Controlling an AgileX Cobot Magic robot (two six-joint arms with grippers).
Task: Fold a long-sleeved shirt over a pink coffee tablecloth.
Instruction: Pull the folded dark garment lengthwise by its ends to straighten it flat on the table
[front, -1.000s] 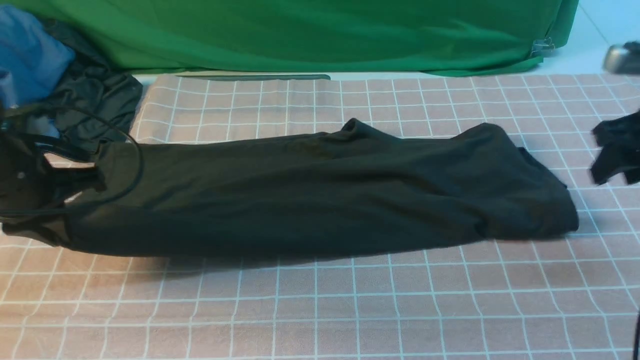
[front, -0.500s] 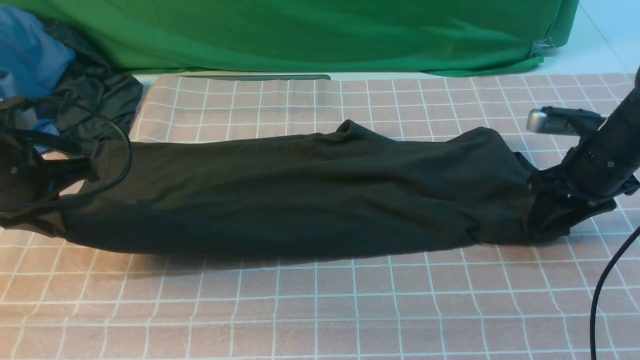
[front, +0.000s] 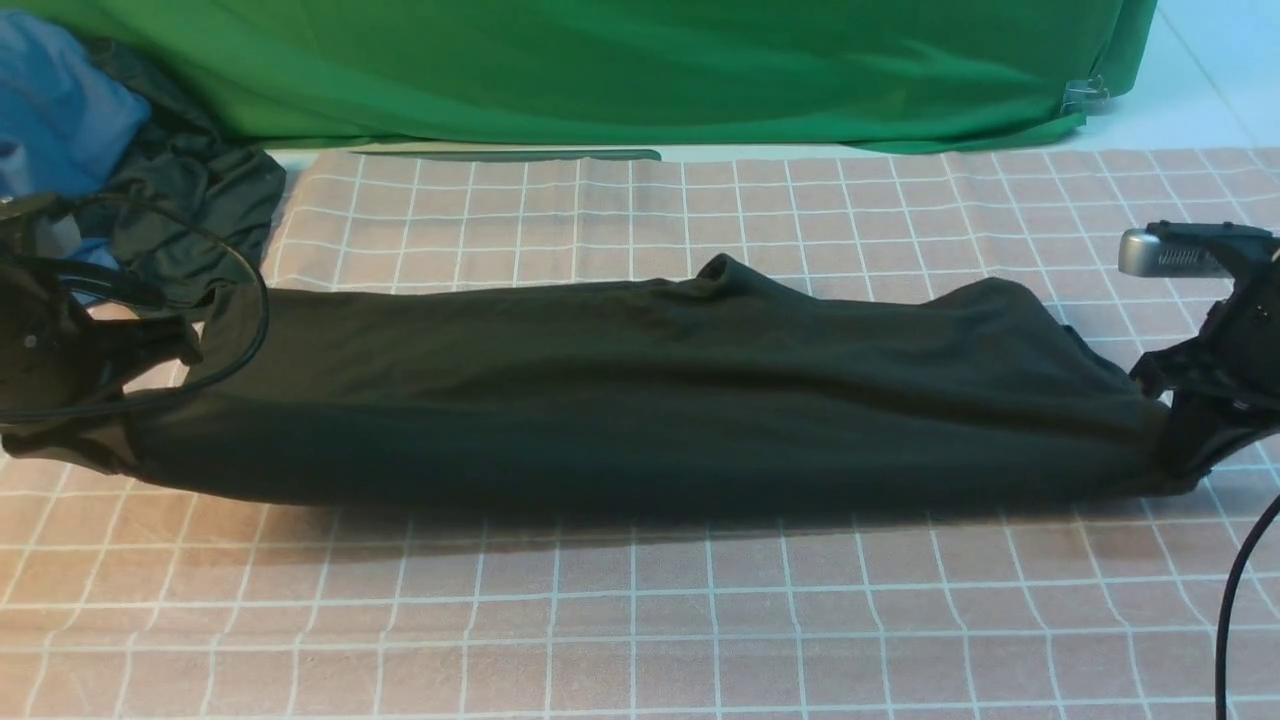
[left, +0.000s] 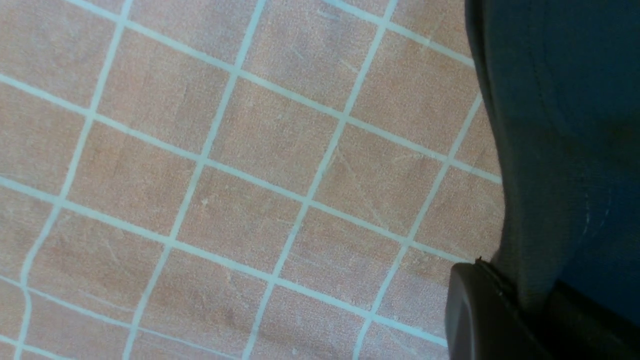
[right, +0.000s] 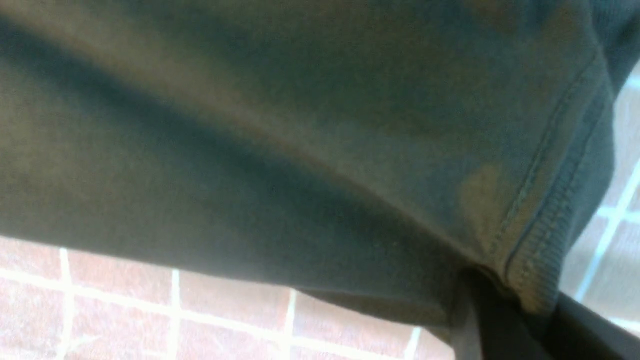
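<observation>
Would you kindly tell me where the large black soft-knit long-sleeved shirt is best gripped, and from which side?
Probably at its two short ends, from outside: the black long-sleeved shirt lies as a long band across the pink gridded tablecloth, and the left gripper and right gripper pinch those ends.

No writing, label, brand, number or sign could be read in any view. The shirt (front: 640, 400) showed only plain dark fabric with a stitched hem, and the tablecloth (front: 640, 620) carried nothing but its grid of thin white lines.
</observation>
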